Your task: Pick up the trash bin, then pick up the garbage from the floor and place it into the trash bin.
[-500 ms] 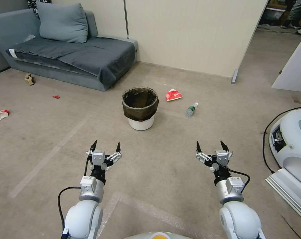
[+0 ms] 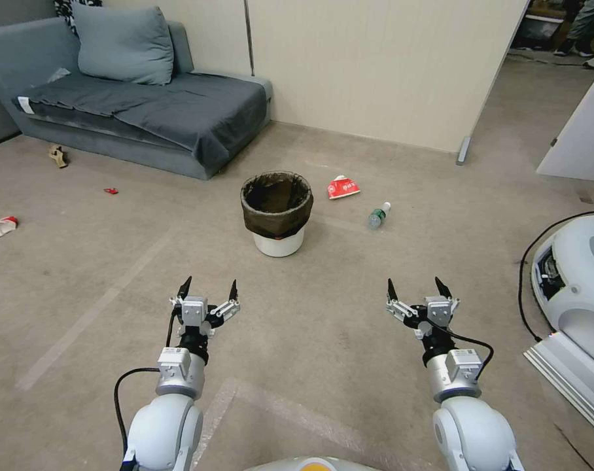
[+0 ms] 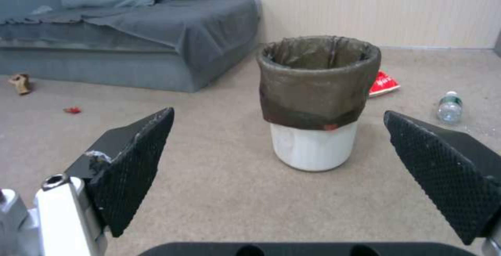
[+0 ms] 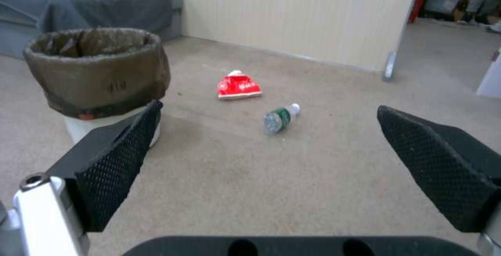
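This looks like a mock living room set up in a lab or test hall: a grey sofa (image 2: 140, 111) with a cushion (image 2: 123, 44) and a rumpled blanket (image 2: 179, 108) stands on beige carpet (image 2: 323, 314) against a thin cream partition wall (image 2: 375, 65) that ends in a free edge, with a concrete-floored space beyond it. Litter lies around a lined bin (image 2: 277, 210), namely a red carton (image 2: 343, 188), a bottle (image 2: 378, 215) and a red scrap (image 2: 110, 191), while a white robot base (image 2: 575, 275) with a black cable sits at the right
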